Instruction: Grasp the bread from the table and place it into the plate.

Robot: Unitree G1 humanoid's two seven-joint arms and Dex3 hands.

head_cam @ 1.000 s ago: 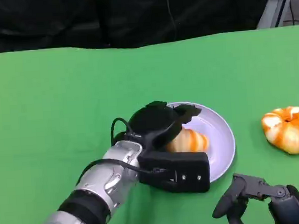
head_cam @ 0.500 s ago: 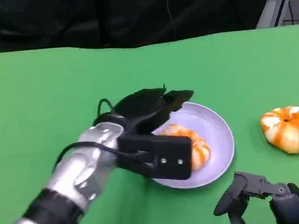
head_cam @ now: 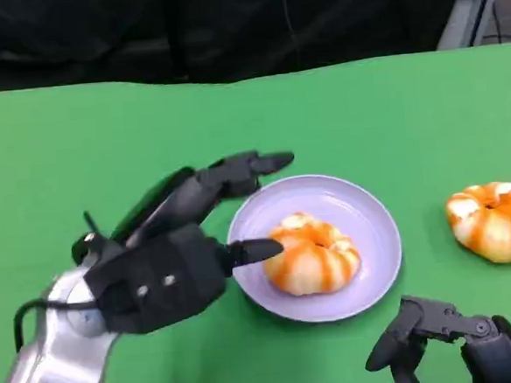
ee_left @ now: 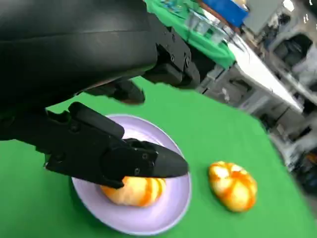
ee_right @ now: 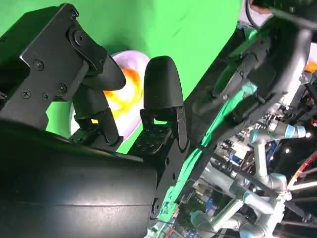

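An orange-and-white striped bread (head_cam: 312, 254) lies in the middle of the lavender plate (head_cam: 373, 211). My left hand (head_cam: 174, 254) is just left of the plate, holding nothing, its fingers (head_cam: 245, 168) spread over the plate's left rim and one fingertip close to the bread. The left wrist view shows those fingers (ee_left: 129, 161) above the bread (ee_left: 134, 191) and the plate (ee_left: 171, 215). My right hand (head_cam: 450, 340) sits low at the near right edge, fingers apart, holding nothing. In the right wrist view the right hand (ee_right: 158, 139) has the bread (ee_right: 125, 91) and plate (ee_right: 132, 58) beyond it.
A second striped bread (head_cam: 496, 220) lies on the green table (head_cam: 103, 149) to the right of the plate; it also appears in the left wrist view (ee_left: 233, 185). A dark backdrop runs behind the far table edge.
My left hand has risen and drawn back left and toward me. The bread now lies uncovered in the plate. The right hand has not moved.
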